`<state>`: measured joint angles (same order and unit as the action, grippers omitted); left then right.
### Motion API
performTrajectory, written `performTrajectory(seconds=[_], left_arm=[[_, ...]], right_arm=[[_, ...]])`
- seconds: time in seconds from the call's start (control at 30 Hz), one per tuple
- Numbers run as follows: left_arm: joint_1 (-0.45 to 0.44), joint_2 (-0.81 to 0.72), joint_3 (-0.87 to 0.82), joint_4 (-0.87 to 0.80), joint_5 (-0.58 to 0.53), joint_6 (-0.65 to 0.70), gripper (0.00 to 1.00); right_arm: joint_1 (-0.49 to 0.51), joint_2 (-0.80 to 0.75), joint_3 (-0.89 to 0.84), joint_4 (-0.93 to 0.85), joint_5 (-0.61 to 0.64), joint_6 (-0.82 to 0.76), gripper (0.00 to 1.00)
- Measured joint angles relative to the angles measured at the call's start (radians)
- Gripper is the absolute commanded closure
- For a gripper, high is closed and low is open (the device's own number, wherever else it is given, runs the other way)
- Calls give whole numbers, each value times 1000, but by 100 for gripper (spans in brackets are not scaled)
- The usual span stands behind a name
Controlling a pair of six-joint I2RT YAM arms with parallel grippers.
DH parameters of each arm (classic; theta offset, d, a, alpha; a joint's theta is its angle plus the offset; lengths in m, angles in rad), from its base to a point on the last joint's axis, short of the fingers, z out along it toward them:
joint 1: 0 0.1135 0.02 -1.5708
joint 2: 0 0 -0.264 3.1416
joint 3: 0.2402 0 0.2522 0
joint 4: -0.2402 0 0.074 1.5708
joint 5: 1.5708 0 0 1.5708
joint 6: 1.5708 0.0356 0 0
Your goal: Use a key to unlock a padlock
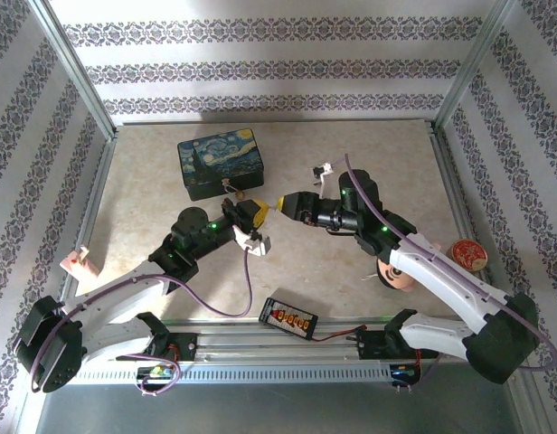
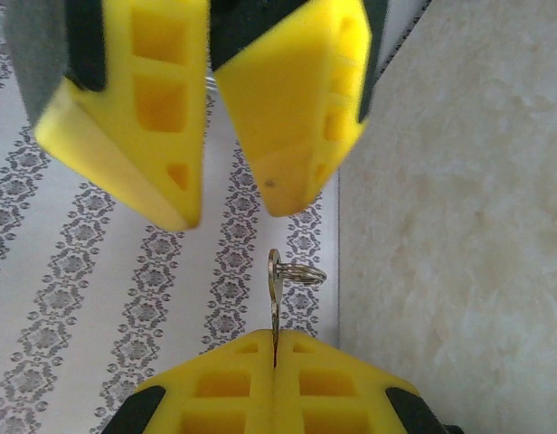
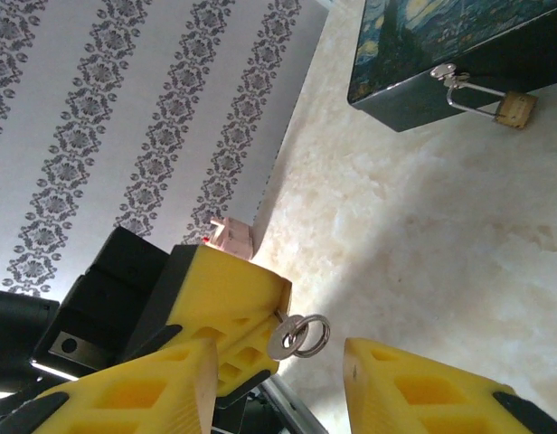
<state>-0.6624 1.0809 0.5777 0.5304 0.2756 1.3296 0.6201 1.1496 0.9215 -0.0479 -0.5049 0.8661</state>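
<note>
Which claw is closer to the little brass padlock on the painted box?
Left. The left gripper, pinching the key, sits below-right of the padlock in the top view; the right gripper, open, faces it from farther right.

No legible text anywhere, design on round tin [image 1: 467, 254] at three o'clock too small to read, markings on black strip [image 1: 287, 316] at six o'clock blurred.

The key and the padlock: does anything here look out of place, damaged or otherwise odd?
Nothing stands out. The key sits pinched in the shut left gripper, its ring end pointing toward the open right gripper. The padlock hangs from the hasp of the dark blue box, apart from the key. No damage or spill shows.
</note>
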Motion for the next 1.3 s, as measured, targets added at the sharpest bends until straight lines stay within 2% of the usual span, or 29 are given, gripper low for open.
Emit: performTrajectory(seconds=[0.1, 0.17, 0.23, 0.33, 0.53, 0.87, 1.07, 1.3], left_arm=[[0, -1, 0, 12, 0, 0, 100], [0, -1, 0, 17, 0, 0, 100], [0, -3, -1, 18, 0, 0, 100], [0, -6, -4, 19, 1, -1, 100], [0, -6, -6, 21, 4, -2, 100], [3, -14, -11, 21, -54, -13, 100], [3, -27, -13, 24, -63, -25, 100], [1, -27, -27, 34, -42, -24, 100]], right_arm=[[6, 12, 0, 10, -9, 1, 58], [12, 22, 0, 19, -13, 3, 47], [18, 30, 0, 26, -13, 4, 40], [20, 39, -1, 45, -18, 17, 40], [32, 93, -1, 129, -47, 53, 41], [32, 159, -1, 259, -93, 117, 45], [32, 164, -12, 316, -114, 142, 57], [30, 129, -58, 336, -117, 153, 62]])
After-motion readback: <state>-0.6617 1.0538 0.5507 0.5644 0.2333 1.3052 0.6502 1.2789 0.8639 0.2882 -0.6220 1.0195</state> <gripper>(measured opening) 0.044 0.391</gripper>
